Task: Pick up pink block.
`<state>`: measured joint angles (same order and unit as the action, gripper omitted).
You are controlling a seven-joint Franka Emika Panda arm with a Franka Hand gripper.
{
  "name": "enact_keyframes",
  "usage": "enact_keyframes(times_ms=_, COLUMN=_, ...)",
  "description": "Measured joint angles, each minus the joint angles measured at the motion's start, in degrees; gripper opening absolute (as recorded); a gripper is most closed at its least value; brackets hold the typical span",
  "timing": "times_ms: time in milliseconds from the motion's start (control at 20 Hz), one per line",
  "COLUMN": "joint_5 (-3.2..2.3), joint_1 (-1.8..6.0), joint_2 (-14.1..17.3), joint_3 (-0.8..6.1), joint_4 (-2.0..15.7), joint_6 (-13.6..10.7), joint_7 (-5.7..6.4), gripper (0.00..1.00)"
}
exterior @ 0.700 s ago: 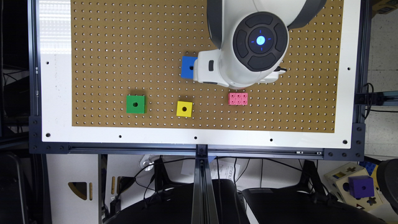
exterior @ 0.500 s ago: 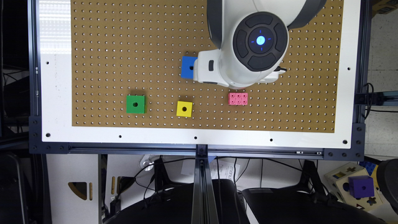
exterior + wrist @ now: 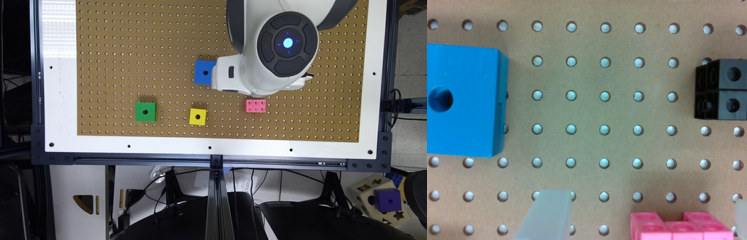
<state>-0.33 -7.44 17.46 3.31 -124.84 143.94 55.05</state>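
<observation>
Pink block [image 3: 679, 227] lies flat on the brown pegboard [image 3: 602, 110], between the spread, empty fingers [image 3: 547, 215] of the gripper [image 3: 642, 217], nearer one | blue cube [image 3: 204, 72] beside the arm's white wrist [image 3: 230, 75] | black block [image 3: 722, 89] nearby | yellow cube [image 3: 197, 116] and green cube [image 3: 145, 111] farther toward the exterior view's left

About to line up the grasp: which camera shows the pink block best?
The exterior view: the whole pink block lies clear on the pegboard, just beside the arm, all six studs visible. The wrist view catches only part of it, cut off at the frame edge.
</observation>
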Motion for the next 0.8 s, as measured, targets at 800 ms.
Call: enact_keyframes(times_ms=800, joint_5=0.02, joint_1=-0.08, joint_2=9.87, joint_3=1.05, joint_4=7.34, joint_6=3.57, joint_7=0.01, gripper=1.0)
